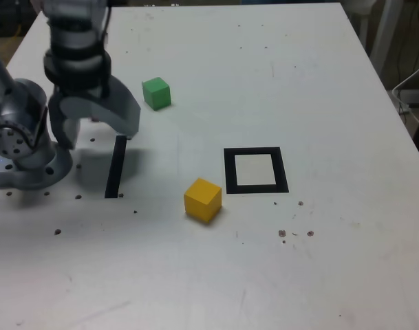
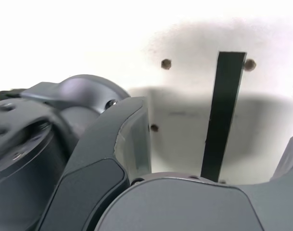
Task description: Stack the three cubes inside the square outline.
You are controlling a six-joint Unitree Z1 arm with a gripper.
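Two cubes show in the exterior view. A green cube (image 1: 156,93) sits toward the back of the white table (image 1: 278,75), and a yellow cube (image 1: 202,199) lies nearer the front, just to the exterior view's left of the square outline (image 1: 256,170). The outline is a black tape frame with a bare white centre. My gripper (image 1: 98,134) hangs open at the exterior view's left, well apart from both cubes, with nothing between its dark fingers (image 2: 132,139). The wrist view shows the open gripper (image 2: 211,144) over the table.
A straight black strip (image 1: 115,167) (image 2: 225,110) lies on the table just under the gripper. The arm's grey base (image 1: 23,151) stands at the exterior view's left edge. Small dark holes (image 2: 166,63) dot the surface. Cables (image 1: 412,96) hang beyond the table's right edge.
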